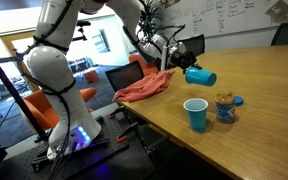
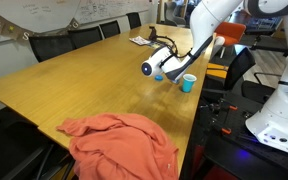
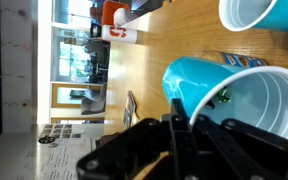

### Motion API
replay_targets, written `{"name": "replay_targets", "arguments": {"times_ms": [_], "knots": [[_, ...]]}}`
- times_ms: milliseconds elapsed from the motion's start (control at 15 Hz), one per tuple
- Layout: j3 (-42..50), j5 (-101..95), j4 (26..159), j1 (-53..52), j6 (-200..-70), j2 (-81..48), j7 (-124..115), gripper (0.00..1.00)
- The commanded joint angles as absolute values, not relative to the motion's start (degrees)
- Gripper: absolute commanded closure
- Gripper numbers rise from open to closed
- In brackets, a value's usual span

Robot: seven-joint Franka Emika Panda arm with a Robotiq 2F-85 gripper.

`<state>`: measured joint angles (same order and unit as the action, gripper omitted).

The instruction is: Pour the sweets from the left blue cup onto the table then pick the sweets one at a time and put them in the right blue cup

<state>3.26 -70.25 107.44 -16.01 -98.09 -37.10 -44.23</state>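
Claw (image 1: 188, 69) grips the teal cup (image 1: 202, 76) tight, tipped on its side above the table (image 1: 269, 95); bright blue cup (image 1: 196, 114) stands near.

Item 1: my arm of glossy white plastic shells (image 1: 46, 68): fat, rounded segments with darker seams at the joints, the same white casing in both exterior views (image 2: 216, 14)

Item 2: my white mounting base (image 2: 276, 130): broad and domed, with a blue-violet light glowing at its foot (image 1: 81, 136)

Item 3: my loose black cables (image 1: 150, 20): thin, looping in a bundle about the wrist end, with one dark lead running along the forearm

Item 4: my matte black gripper (image 3: 184, 125): an angular dark housing with jointed linkage bars; in the wrist view its black linkage bars fill the bottom of the frame, and several round screw heads are plain to see
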Motion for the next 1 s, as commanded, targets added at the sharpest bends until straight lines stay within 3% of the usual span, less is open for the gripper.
{"name": "replay_targets", "arguments": {"times_ms": [0,933], "knots": [[1.40,-75.41,103.44,-15.36,-91.71,-40.60,-42.28,1.00],[-1.43,-87.69,100.06,-14.44,-82.56,-44.86,-35.62,1.00]]}}
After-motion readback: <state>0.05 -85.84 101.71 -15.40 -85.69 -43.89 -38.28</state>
